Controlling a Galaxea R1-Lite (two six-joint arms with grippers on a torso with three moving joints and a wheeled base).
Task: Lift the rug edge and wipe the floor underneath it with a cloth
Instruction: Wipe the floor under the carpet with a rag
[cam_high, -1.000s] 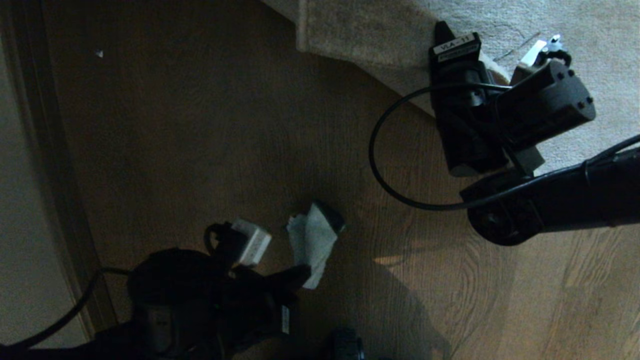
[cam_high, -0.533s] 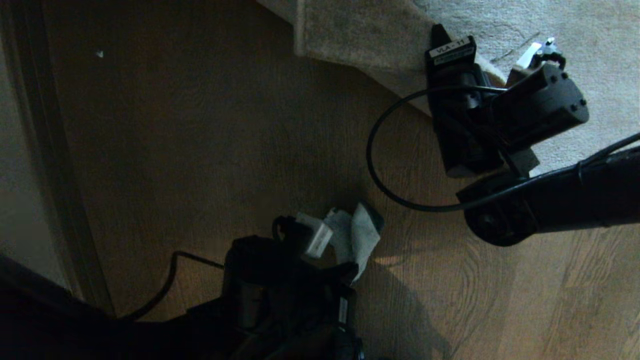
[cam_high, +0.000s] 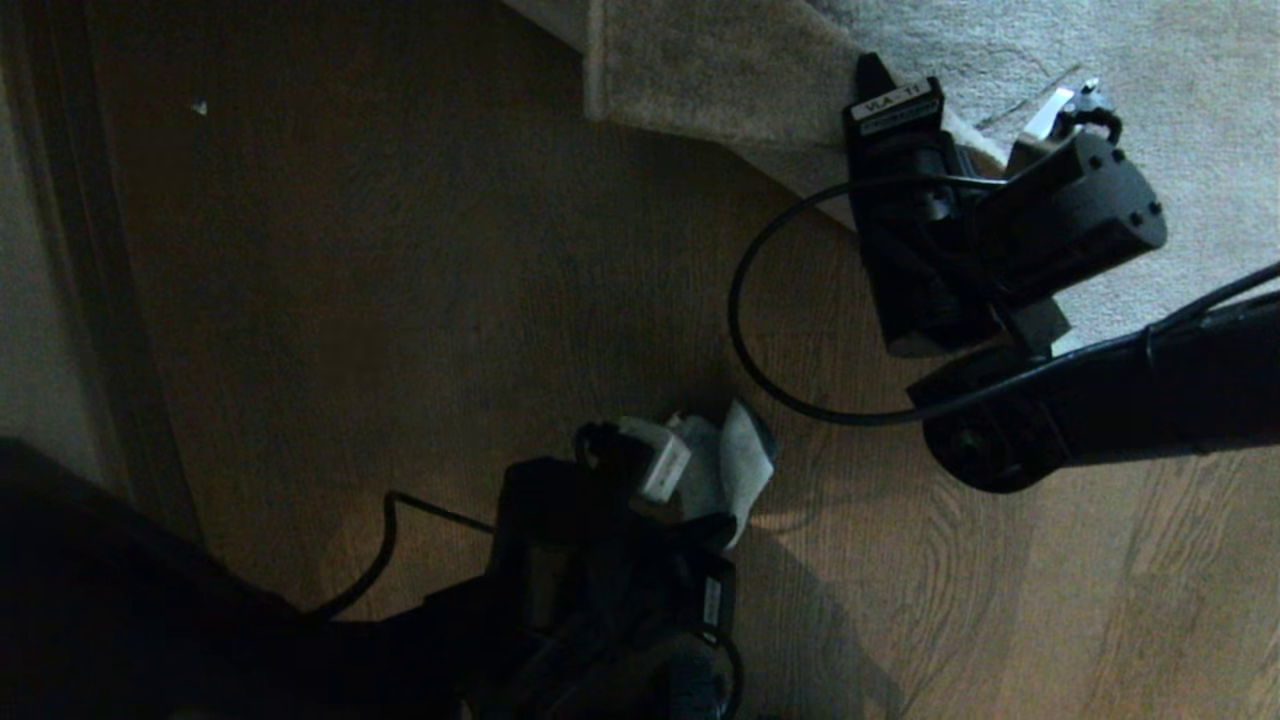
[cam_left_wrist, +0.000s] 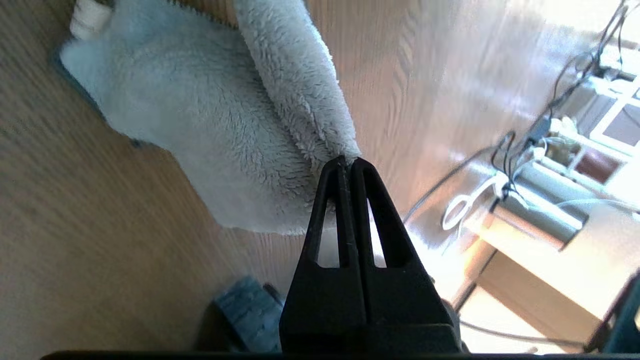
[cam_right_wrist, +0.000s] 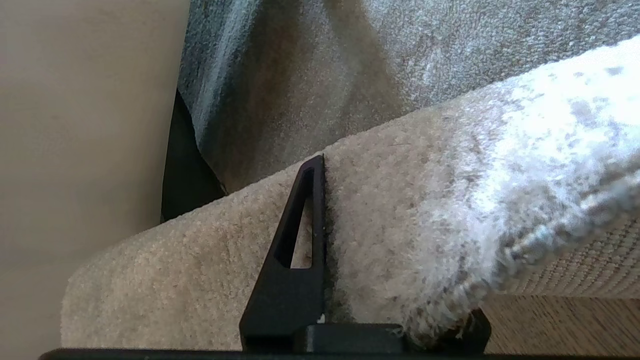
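Pinching the rug edge (cam_right_wrist: 400, 210) at far right, the right gripper (cam_high: 880, 95) held it raised off the floor (cam_high: 400, 300); the left gripper (cam_left_wrist: 348, 162), clamped on the cloth (cam_left_wrist: 215, 130), pressed it down at near centre.

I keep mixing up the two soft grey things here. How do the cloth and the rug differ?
The cloth is small, fluffy and pale grey-green; the rug is far larger, short-piled and grey-beige. The cloth lies on the floor, pinched by the left gripper; the rug's edge is lifted in the right gripper. Both are soft textiles, each gripped.
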